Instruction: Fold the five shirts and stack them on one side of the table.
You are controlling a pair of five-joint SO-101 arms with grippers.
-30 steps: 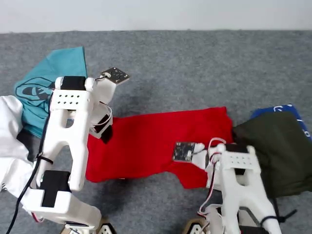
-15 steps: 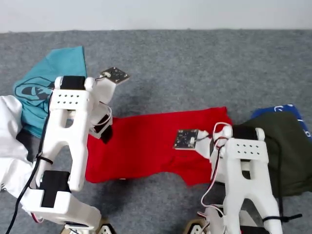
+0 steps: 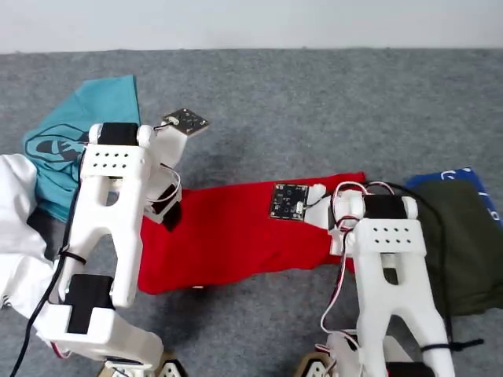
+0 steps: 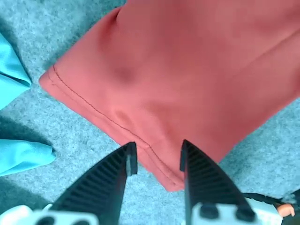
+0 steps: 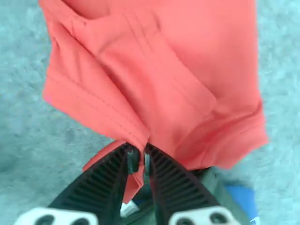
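Observation:
A red shirt [image 3: 244,224] lies across the middle of the grey table, seen close up in the left wrist view [image 4: 197,70] and the right wrist view [image 5: 154,61]. My left gripper [image 4: 154,157] is open, its fingers straddling the shirt's hemmed edge near the left end. My right gripper [image 5: 138,157] is shut on a fold of the red shirt's edge, lifting it at the shirt's right end. In the high view the left arm [image 3: 118,196] stands over the shirt's left end and the right arm [image 3: 385,236] over its right end.
A teal shirt [image 3: 78,133] and a white shirt [image 3: 16,228] lie at the left. A dark olive shirt [image 3: 464,236] covers a blue one [image 3: 464,179] at the right. Bare grey table [image 3: 314,110] stretches along the back.
The right arm moved away from the front edge, carrying the red shirt's lower right flap up and over onto the shirt. The left arm stayed still.

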